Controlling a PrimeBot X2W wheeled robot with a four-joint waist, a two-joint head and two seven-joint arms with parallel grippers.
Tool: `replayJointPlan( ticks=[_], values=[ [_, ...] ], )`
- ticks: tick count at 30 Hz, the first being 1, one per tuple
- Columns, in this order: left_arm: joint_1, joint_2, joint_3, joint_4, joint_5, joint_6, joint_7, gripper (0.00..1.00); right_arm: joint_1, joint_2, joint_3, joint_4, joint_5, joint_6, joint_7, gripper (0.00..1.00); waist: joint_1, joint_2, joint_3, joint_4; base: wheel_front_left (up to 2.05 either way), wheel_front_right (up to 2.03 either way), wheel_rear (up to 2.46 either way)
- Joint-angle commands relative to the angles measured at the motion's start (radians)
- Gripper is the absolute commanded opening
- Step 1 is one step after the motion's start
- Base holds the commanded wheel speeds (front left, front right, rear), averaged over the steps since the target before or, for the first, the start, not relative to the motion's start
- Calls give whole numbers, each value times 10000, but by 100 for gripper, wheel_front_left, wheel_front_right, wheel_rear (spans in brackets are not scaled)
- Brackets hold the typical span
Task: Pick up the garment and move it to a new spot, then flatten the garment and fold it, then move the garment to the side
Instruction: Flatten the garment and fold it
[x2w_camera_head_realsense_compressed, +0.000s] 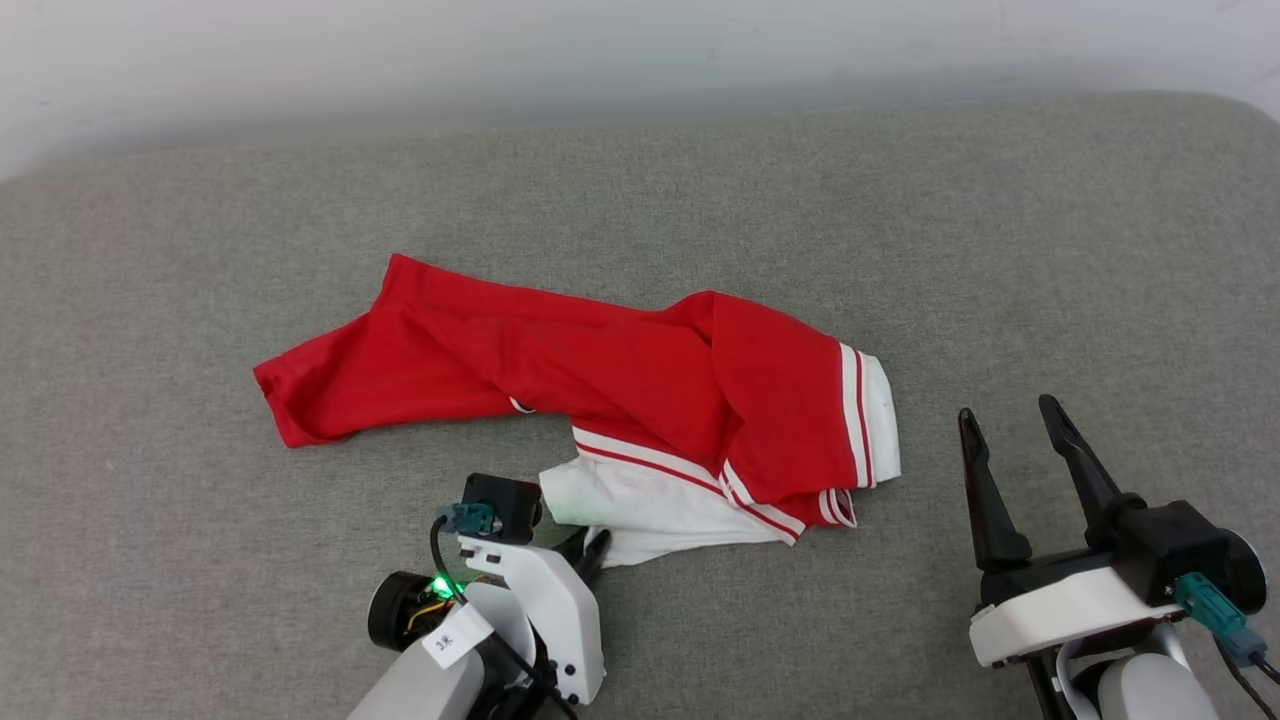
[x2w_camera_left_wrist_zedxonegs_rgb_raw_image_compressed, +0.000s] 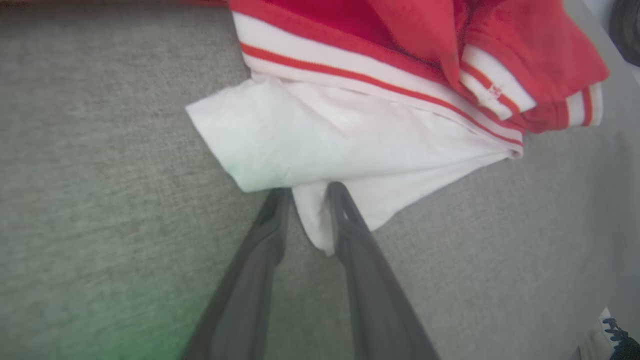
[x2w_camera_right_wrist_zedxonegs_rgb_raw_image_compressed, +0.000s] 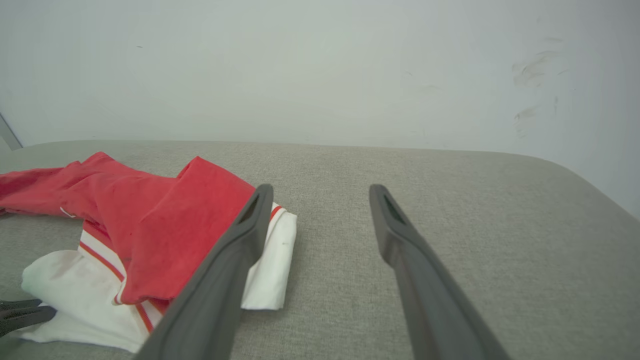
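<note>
A grey fabric surface (x2w_camera_head_realsense_compressed: 900, 200) stretches to the far wall. The garment (x2w_camera_head_realsense_compressed: 600, 380) lies crumpled near its middle, red body to the left, white sleeves near and right. The right pincer (x2w_camera_head_realsense_compressed: 1007, 410) hovers spread, right of it. The left pincer (x2w_camera_left_wrist_zedxonegs_rgb_raw_image_compressed: 309, 192) pinches the near white sleeve edge.

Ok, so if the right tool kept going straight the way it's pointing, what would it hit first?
Probably nothing close: bare grey cushion lies ahead of the right tool, then the pale wall. The shirt sits just off to its left, though depth is unclear.
</note>
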Motion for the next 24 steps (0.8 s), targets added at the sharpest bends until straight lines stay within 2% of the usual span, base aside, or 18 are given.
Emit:
replayJointPlan(
  ticks=[1,4,11,18,24],
  values=[
    [321,-34,-117,356,-31,-16,-4,0,-75,12,-47,34,-70,-10,-23,100,-1,0,-79,57,0,0,0],
    [431,55,98,302,-65,51,-531,0,20,12,-62,111,-81,-10,-23,100,-1,0,-293,187,0,0,0],
    [888,684,1038,-506,-282,418,-1740,0,294,12,-120,369,-93,-10,-23,100,-1,0,-1085,684,0,0,0],
    [1966,1742,2262,-1890,-701,1059,-2141,0,570,11,-105,625,-76,-10,-23,100,-1,0,-1638,1259,0,0,0],
    [2990,2362,3119,-2554,-985,1695,-2225,0,677,11,-239,994,-199,-10,31,100,-1,0,-1874,1601,0,0,0]
  ],
)
